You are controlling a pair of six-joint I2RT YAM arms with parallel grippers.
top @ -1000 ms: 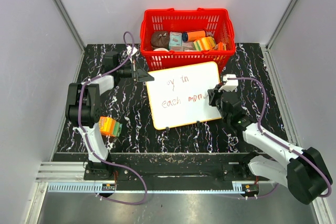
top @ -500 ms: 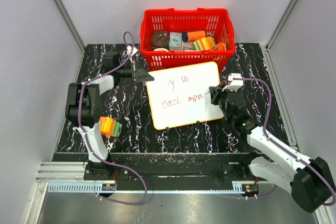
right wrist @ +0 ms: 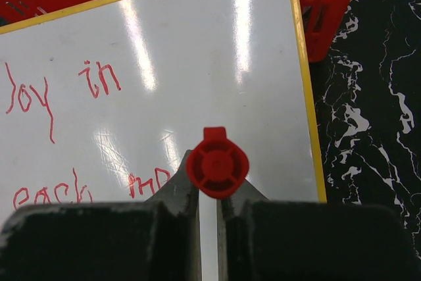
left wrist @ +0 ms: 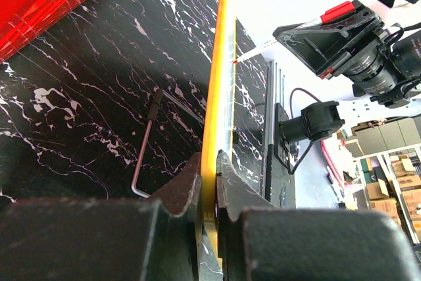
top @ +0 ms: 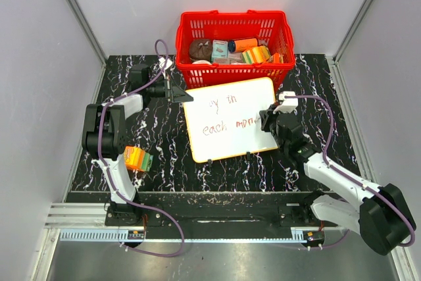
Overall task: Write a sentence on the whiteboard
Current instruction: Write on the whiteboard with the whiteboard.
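Note:
The whiteboard (top: 230, 123) stands propped up on the black marbled table in front of the basket. It carries the sentence (top: 227, 115) in red marker: "joy in" above "each mo…", whose end is hidden by the marker. My left gripper (top: 179, 95) is shut on the board's yellow rim (left wrist: 217, 64) at its far left corner. My right gripper (top: 271, 120) is shut on a red marker (right wrist: 217, 164), held tip-down over the right end of the second line. In the right wrist view the words (right wrist: 31, 102) show left of the marker. The left wrist view shows the marker tip (left wrist: 238, 59) at the board.
A red basket (top: 233, 25) with several items stands just behind the board. An orange and green box (top: 138, 158) lies by the left arm. A bent wire stand is on the table behind the board. Grey walls close in both sides.
My right gripper with the marker swung a little right, then came back left over the end of the second line. The left gripper and board have not moved.

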